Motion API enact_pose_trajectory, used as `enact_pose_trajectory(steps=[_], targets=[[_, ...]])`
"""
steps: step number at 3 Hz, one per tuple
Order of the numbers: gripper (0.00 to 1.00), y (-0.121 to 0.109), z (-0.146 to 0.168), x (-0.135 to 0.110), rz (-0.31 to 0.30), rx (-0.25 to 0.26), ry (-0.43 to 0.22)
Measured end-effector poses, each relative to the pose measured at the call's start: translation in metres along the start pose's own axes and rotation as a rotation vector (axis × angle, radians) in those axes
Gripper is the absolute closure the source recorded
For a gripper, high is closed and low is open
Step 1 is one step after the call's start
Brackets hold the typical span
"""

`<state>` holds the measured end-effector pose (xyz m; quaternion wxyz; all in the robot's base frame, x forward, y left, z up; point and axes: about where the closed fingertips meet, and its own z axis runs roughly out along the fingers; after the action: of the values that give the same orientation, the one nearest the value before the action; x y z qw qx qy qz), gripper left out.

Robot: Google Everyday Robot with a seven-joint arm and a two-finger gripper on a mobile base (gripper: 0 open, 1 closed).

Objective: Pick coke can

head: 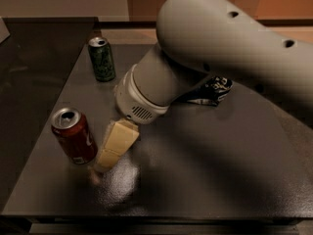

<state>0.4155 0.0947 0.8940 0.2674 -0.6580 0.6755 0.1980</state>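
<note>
The coke can (74, 136), red with a silver top, stands upright near the front left of the dark table (205, 180). My gripper (111, 151) is low over the table just right of the can, very close to its side. The cream gripper part points down and left toward the can's base. The large grey arm (220, 48) reaches in from the upper right and hides part of the table behind it.
A green can (101, 58) stands upright at the back left of the table. A dark blue and white crumpled packet (211, 90) lies toward the back right of the table, partly behind the arm. The table's front edge (146, 214) and left edge (44, 131) are near the coke can.
</note>
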Motion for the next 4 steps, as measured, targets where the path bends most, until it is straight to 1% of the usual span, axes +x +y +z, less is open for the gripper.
enact_pose_trajectory(steps=[1, 2, 3, 4], targets=[[0.0, 0.004, 0.021, -0.019, -0.001, -0.043, -0.053], [0.0, 0.008, 0.037, -0.036, -0.01, -0.072, -0.101], [0.18, 0.011, 0.045, -0.052, -0.022, -0.092, -0.149], [0.41, 0.013, 0.051, -0.059, -0.021, -0.105, -0.182]])
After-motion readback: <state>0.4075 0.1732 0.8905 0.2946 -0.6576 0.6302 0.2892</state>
